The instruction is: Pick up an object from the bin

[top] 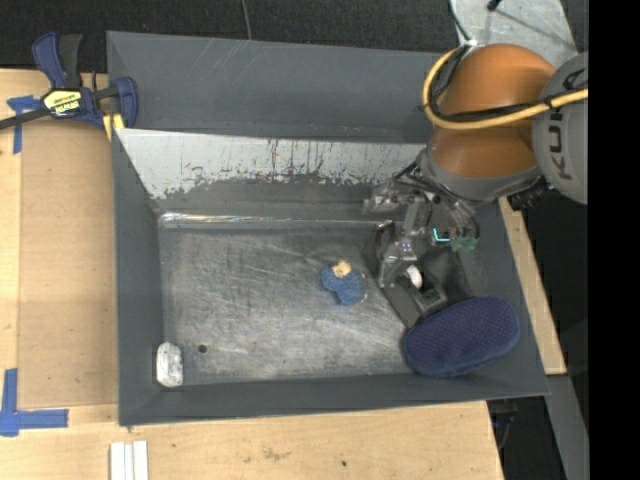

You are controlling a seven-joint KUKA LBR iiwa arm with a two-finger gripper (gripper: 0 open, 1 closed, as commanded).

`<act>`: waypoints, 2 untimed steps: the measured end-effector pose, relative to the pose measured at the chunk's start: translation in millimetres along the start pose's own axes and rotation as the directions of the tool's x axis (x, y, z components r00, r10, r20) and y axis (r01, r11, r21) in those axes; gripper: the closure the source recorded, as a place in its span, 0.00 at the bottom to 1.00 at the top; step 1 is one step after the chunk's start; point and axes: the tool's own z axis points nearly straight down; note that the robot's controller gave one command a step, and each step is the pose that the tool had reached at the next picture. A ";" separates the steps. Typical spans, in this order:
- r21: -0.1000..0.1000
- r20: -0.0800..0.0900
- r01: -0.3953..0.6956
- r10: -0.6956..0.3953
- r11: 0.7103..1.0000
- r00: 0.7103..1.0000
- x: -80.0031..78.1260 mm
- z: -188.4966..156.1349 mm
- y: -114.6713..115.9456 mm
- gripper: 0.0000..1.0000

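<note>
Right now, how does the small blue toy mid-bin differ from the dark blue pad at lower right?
The blue toy is small and lumpy with a cream tip; the dark blue pad is far bigger, oval and plain. The toy lies on the bin floor, left of the pincer; the pad rests against the right-hand wall. Both are blue.

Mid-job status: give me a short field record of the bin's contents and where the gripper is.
gripper: over the floor's right part
on the floor: small blue lump with cream tip, just left of gripper
near-right corner: dark blue oval pad on the bin slope
near-left corner: small silvery thing
</note>
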 end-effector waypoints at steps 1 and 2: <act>0.003 0.014 0.201 -0.201 0.980 0.979 -0.3 119.0 24.5 0.00; 0.004 0.025 0.200 -0.200 0.980 0.979 -3.7 113.8 24.8 1.00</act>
